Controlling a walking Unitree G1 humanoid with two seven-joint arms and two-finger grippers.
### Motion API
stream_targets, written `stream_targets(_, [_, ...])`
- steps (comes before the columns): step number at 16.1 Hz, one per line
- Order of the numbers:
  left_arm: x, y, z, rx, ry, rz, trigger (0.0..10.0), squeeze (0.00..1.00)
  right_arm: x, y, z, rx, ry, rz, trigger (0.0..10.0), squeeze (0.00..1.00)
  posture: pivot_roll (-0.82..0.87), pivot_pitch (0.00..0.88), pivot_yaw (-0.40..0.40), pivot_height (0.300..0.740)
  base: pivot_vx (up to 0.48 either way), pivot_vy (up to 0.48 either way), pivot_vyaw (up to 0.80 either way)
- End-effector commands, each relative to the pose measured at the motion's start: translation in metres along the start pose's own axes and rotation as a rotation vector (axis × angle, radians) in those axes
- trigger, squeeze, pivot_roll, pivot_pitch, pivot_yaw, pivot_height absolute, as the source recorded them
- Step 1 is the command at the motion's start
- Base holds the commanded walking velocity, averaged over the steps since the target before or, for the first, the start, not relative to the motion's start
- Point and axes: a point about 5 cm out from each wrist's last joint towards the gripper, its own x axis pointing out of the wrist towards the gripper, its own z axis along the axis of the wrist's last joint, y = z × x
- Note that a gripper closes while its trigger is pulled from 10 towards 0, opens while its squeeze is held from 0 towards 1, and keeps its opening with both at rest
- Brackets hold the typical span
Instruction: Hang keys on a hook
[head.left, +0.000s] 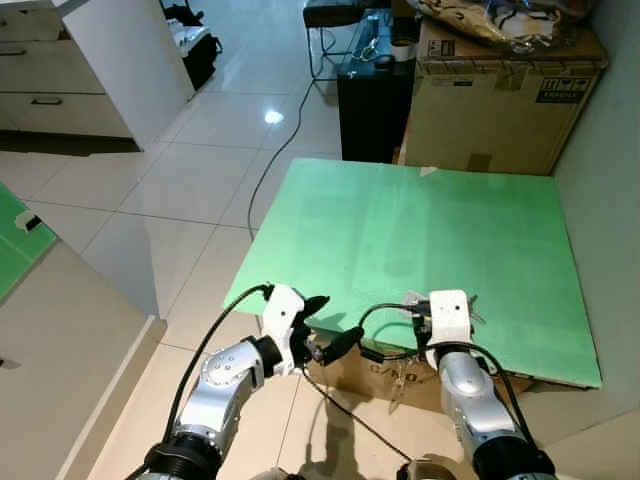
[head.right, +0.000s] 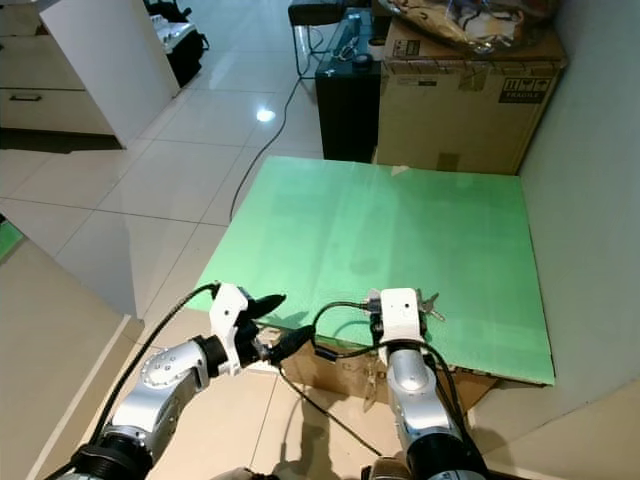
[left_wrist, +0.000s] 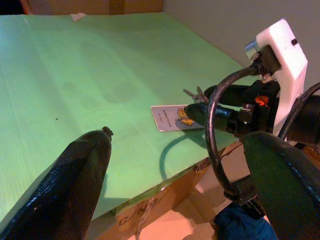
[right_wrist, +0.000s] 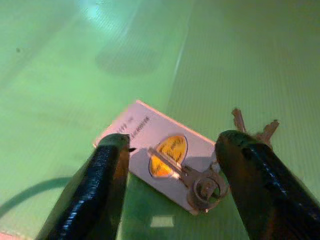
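Note:
A bunch of keys (right_wrist: 205, 186) on a ring, with a white tag (right_wrist: 145, 142) bearing a yellow logo, lies flat on the green board (head.left: 420, 220) near its front edge. My right gripper (right_wrist: 175, 140) hovers low over it, open, one black finger on each side of the tag and ring, not touching them. The keys' tips (head.right: 432, 305) stick out past the right wrist's white mount. My left gripper (head.left: 335, 322) is open at the board's front edge, to the left of the right gripper, holding nothing. The tag (left_wrist: 170, 117) lies ahead of it.
The board rests on a low cardboard box (head.left: 370, 375). Behind it stand a large cardboard box (head.left: 490, 100) and a black cabinet (head.left: 372, 100). A wall (head.left: 610, 150) borders the right. A cable (head.left: 280, 150) runs over the tiled floor on the left.

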Motion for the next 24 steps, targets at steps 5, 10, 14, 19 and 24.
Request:
stream_targets(5, [-0.003, 0.0, -0.001, 0.024, 0.009, -0.015, 10.0, 0.0, 0.003, -0.015, -0.008, 0.034, 0.067, -0.057, 10.0, 0.0, -0.13, 0.09, 0.147, 0.74, 0.0, 0.0, 0.0])
stream_targets(10, [-0.001, -0.004, -0.002, 0.014, 0.001, -0.006, 10.0, 0.0, 0.008, -0.021, -0.005, -0.008, 0.077, -0.045, 10.0, 0.0, -0.14, 0.104, 0.119, 0.74, 0.0, 0.0, 0.0])
stream_targets(14, [0.002, -0.012, -0.008, -0.014, -0.015, 0.007, 10.0, 0.0, 0.008, -0.02, -0.005, -0.049, 0.072, -0.016, 10.0, 0.0, -0.15, 0.114, 0.074, 0.74, 0.0, 0.0, 0.0])
stream_targets(19, [0.005, -0.018, -0.01, -0.033, -0.035, 0.035, 10.0, 0.0, 0.006, -0.014, -0.009, -0.07, 0.092, 0.032, 10.0, 0.0, -0.15, 0.125, 0.022, 0.74, 0.0, 0.0, 0.0])
stream_targets(24, [0.005, -0.02, -0.011, -0.036, -0.042, 0.048, 10.0, 0.0, 0.007, -0.009, -0.01, -0.048, 0.114, 0.06, 10.0, 0.0, -0.15, 0.126, 0.014, 0.74, 0.0, 0.0, 0.0])
